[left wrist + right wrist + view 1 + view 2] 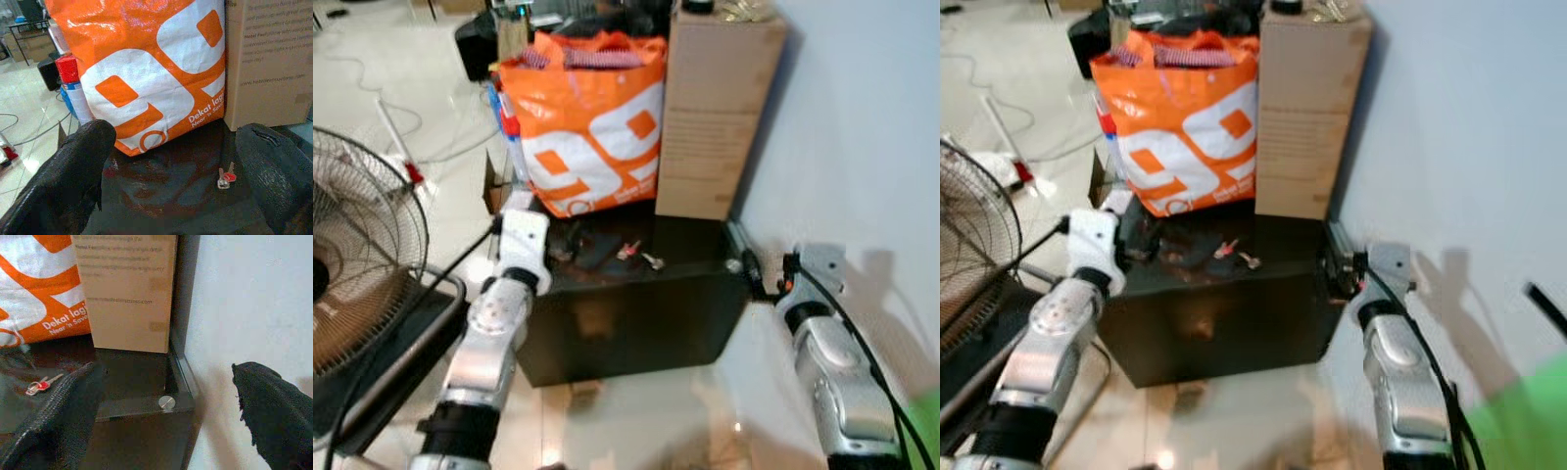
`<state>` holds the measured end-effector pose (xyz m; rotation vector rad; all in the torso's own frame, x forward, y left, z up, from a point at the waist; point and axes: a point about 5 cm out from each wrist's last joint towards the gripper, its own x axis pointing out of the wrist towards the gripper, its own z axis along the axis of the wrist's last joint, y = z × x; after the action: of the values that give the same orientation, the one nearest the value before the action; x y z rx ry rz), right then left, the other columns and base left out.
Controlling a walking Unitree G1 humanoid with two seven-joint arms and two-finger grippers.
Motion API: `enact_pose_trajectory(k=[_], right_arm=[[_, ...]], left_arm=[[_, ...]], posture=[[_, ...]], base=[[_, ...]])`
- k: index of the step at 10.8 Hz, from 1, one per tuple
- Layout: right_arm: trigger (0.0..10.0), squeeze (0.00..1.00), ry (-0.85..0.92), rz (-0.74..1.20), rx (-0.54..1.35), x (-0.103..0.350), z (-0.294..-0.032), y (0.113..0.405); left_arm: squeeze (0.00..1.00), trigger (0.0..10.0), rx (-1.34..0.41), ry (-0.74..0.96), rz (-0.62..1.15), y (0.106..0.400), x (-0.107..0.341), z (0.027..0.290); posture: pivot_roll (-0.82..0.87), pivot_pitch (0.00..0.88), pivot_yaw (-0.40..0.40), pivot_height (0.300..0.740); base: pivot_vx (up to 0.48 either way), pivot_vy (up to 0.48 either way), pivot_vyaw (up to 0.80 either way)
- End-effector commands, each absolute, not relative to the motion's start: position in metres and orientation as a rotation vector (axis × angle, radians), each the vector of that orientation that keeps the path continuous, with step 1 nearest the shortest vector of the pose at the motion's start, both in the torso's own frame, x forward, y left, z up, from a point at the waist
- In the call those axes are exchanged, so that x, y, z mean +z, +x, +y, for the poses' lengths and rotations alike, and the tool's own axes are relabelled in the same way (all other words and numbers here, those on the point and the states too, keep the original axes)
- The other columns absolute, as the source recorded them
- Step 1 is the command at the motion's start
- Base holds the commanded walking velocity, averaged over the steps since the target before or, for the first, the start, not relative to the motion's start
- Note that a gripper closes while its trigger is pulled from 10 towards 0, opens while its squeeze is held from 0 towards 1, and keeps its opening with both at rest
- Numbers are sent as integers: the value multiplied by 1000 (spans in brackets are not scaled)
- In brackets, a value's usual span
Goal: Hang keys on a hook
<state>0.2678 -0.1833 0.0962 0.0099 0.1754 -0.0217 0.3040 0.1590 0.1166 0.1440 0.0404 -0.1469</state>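
Glossy pale floor tiles and a plain white wall (862,127) frame a low black bench (636,294) with a dark glass top. Contents on the bench: an orange and white shopping bag (592,127) at the back, a tall cardboard box (715,108) just beside it against the wall, and the keys (638,254), a small bunch with a red tag, lying flat on bare glass in front of the bag, touching neither bag nor box. A spray can with a red cap (71,85) stands by the bag's left side; a wire fan (362,264) stands on the floor to the robot's left. Left hand (176,181): fingers spread wide, nothing between them, held at the bench's left front corner and pointed across the top; in its wrist view the keys (225,177) lie just ahead and nearer one fingertip, their long axis roughly along the hand's line of reach. Right hand (166,416): also spread and empty, at the bench's right corner close to the wall, with the keys (41,383) well off to its side. Judged nearer and better lined up: the left hand. No hook can be made out; pickup not yet begun.
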Motion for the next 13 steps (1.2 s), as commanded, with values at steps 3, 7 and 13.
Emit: enact_pose_trajectory(k=[3,7,13], right_arm=[[10000,0,-3,162,12,99,-174,272],[10000,0,-4,171,1,98,-174,272],[10000,0,-29,174,-22,99,-177,274]], left_arm=[[220,10000,-126,129,18,304,123,168],[231,10000,-133,120,21,305,123,168],[231,10000,-146,110,21,307,124,165]], posture=[[-101,0,21,740],[-106,0,25,740],[-113,0,29,740]], base=[[0,0,0],[271,0,0],[330,0,0]])
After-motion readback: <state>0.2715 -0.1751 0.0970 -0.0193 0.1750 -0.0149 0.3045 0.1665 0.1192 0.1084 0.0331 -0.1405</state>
